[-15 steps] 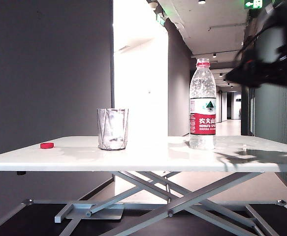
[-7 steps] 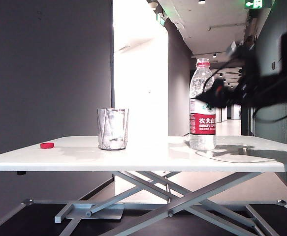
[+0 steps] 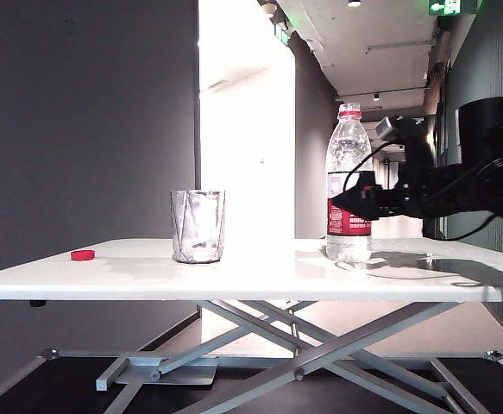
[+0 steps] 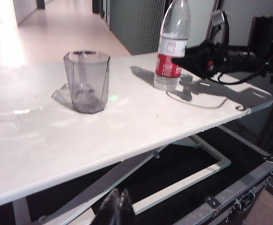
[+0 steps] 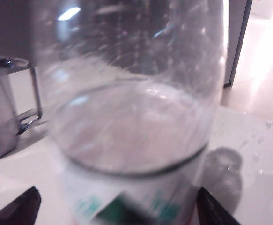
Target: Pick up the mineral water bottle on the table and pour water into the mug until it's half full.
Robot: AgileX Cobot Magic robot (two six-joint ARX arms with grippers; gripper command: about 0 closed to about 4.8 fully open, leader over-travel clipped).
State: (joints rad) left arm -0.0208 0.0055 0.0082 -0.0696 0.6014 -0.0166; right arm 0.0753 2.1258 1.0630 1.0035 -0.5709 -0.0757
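The mineral water bottle (image 3: 348,172) stands upright and uncapped on the right of the white table (image 3: 260,272), with water (image 5: 127,136) inside it. My right gripper (image 3: 348,203) reaches in level from the right at label height and is open. Its dark fingertips (image 5: 21,206) flank the bottle (image 5: 131,108) with a gap on the left side only. The mug (image 3: 198,226) stands to the left of the bottle, and it also shows in both wrist views as the mug (image 4: 86,82) and the mug (image 5: 5,112). My left gripper (image 4: 119,206) is shut, low in front of the table edge, far from both.
A small red cap (image 3: 82,254) lies at the table's far left. Water drops (image 5: 267,126) speckle the table beyond the bottle. The grey scissor frame (image 3: 320,345) is under the table. A black case (image 4: 234,201) sits on the floor below.
My right arm has swung down from high on the right and moved in to the bottle, jaws open around its label. The bottle has shifted slightly left. The mug and cap have not moved.
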